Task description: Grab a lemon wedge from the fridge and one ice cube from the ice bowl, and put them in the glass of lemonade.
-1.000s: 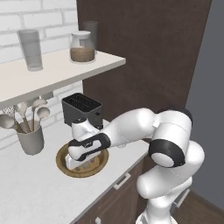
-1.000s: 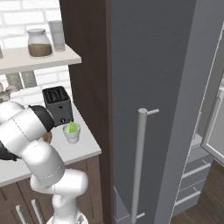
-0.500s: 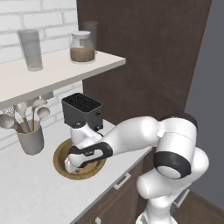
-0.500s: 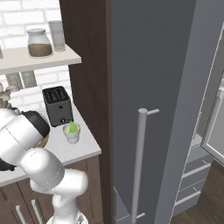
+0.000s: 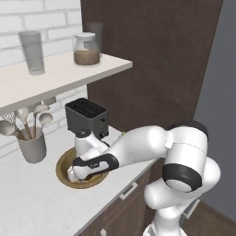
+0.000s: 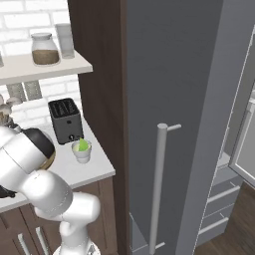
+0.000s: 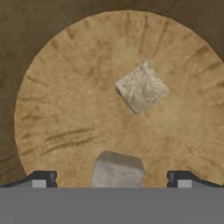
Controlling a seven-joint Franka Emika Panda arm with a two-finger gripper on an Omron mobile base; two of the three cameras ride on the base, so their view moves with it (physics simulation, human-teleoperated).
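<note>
The ice bowl (image 5: pixel 64 174) is a wide brown wooden bowl on the counter in front of the toaster. My gripper (image 5: pixel 75 175) reaches down into it and is open. In the hand view its fingertips (image 7: pixel 42 179) stand wide apart over the bowl's floor (image 7: pixel 65 113). One pale ice cube (image 7: pixel 117 169) lies between them, untouched. A second ice cube (image 7: pixel 142 92) lies further in. The glass of lemonade (image 6: pixel 81 152) stands right of the toaster with a yellow-green lemon wedge (image 6: pixel 83 145) in it. The grey fridge (image 6: pixel 199 99) fills the right.
A black toaster (image 5: pixel 86 117) stands just behind the bowl, and a grey utensil holder (image 5: pixel 32 146) is to its left. The shelf (image 5: pixel 55 73) above carries a clear tumbler (image 5: pixel 32 52) and a jar (image 5: pixel 86 50). The fridge's long handle (image 6: pixel 158 184) stands close by.
The arm has swung down and to the left. The hand has sunk slightly lower in the bowl. The jaws have stayed open.
</note>
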